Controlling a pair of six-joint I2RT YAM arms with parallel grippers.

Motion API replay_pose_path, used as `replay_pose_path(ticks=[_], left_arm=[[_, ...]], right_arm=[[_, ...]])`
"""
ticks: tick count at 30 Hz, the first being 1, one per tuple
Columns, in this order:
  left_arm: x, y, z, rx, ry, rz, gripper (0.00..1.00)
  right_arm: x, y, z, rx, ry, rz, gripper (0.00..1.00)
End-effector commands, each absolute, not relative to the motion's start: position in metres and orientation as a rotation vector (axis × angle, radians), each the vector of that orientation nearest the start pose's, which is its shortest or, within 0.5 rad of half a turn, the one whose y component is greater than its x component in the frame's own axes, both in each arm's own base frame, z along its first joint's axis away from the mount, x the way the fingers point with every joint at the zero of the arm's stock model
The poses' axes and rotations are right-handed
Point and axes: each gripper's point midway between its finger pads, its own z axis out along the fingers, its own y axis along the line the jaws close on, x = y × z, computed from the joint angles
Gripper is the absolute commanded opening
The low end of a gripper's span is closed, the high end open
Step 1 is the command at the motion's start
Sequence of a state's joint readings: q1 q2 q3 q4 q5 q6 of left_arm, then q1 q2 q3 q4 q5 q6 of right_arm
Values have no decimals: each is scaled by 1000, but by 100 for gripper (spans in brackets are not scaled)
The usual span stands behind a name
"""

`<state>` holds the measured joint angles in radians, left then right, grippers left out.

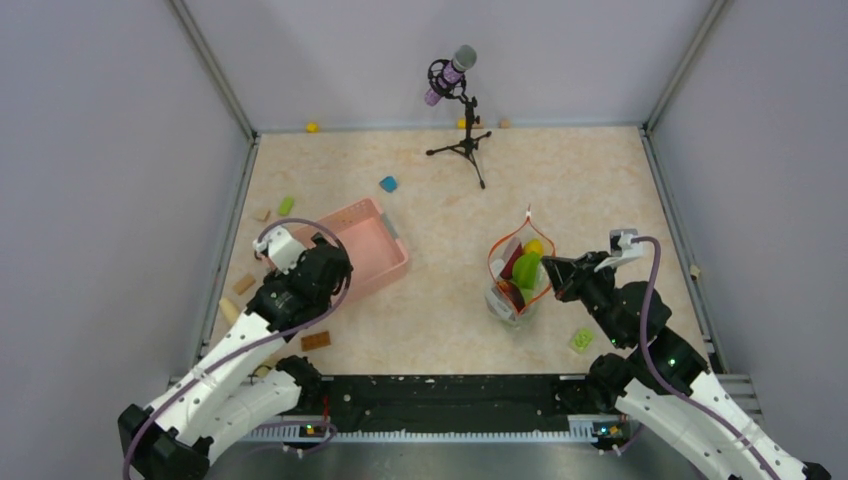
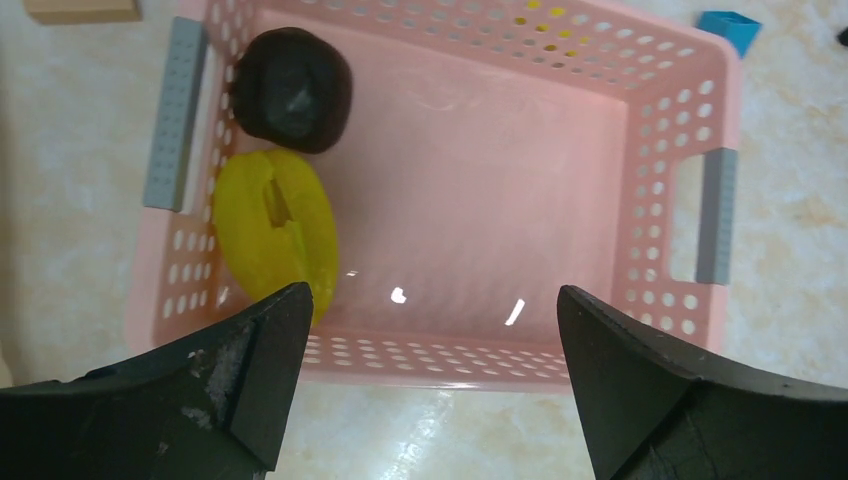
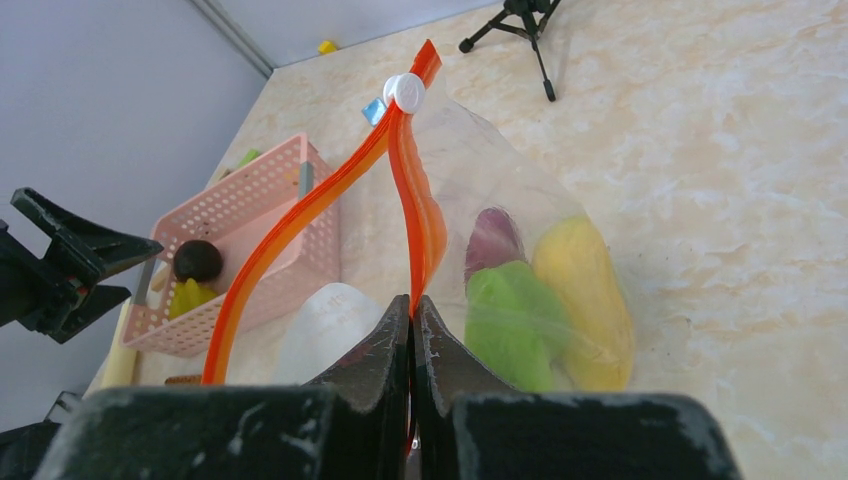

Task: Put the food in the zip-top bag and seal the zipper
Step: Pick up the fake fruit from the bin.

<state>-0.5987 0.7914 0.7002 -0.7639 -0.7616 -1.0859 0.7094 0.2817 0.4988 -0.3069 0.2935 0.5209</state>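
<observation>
Clerk: First entry, the bag?

Checker: Bag (image 1: pixel 505 300), clear plastic. It stands on the table at about 4 o'clock from the centre in the overhead view, with its mouth facing up. Seen through its wall, side by side: maroon piece (image 3: pixel 492 240), green piece (image 3: pixel 505 320), yellow piece (image 3: pixel 585 285).

Clerk: Zipper?

Checker: Zipper (image 3: pixel 418 215), orange-red, not sealed. Its two strips bow apart into a loop. From above the loop's long axis runs roughly 12 to 6 o'clock. The white slider (image 3: pixel 405 92) sits at the 12 o'clock end.

Clerk: Right gripper?

Checker: Right gripper (image 3: pixel 411 312), jaws pressed together on one strip of the zipper, at the loop's 3 o'clock side.

Clerk: Left gripper?

Checker: Left gripper (image 2: pixel 433 305), jaws wide apart with nothing between them. It hangs above the near rim of the basket (image 2: pixel 640 80).

Clerk: Basket details?

Checker: Pink, slotted, grey handles. It is at about 9 o'clock from the table's centre, well apart from the bag. Two items lie in it against one side wall. The brown piece (image 2: pixel 293 90) is round and sits in the 11 o'clock corner of the wrist view. The yellow slice (image 2: pixel 275 230) is just beside it at its 6 o'clock, with its long axis along that wall.

Clerk: Sundries?

Checker: Microphone stand (image 1: pixel 465 135) at the table's 12 o'clock. Blue block (image 1: pixel 388 184) on the table at the basket's 1 o'clock.
</observation>
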Motion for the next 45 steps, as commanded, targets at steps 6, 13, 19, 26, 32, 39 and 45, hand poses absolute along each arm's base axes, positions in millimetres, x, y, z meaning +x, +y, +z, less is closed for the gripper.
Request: replay_pose_path(ticks=[6, 13, 19, 26, 32, 39, 45], left_arm=[[218, -11, 120, -946, 2140, 159, 97], [234, -7, 96, -994, 2196, 117, 97], [242, 2, 78, -1042, 2252, 177, 97], [242, 8, 57, -1067, 2308, 237, 93], [246, 6, 42, -1082, 2335, 231, 90], [252, 4, 35, -1085, 2338, 226, 85], [255, 22, 41, -1120, 2277, 315, 84]], right_arm=[[201, 128, 246, 89, 1681, 690, 0], [200, 131, 244, 78, 1692, 696, 0], [200, 130, 244, 81, 1693, 693, 0], [202, 128, 239, 95, 1703, 673, 0], [204, 129, 238, 96, 1708, 667, 0], [204, 129, 237, 95, 1712, 666, 0], [203, 128, 238, 94, 1710, 665, 0]])
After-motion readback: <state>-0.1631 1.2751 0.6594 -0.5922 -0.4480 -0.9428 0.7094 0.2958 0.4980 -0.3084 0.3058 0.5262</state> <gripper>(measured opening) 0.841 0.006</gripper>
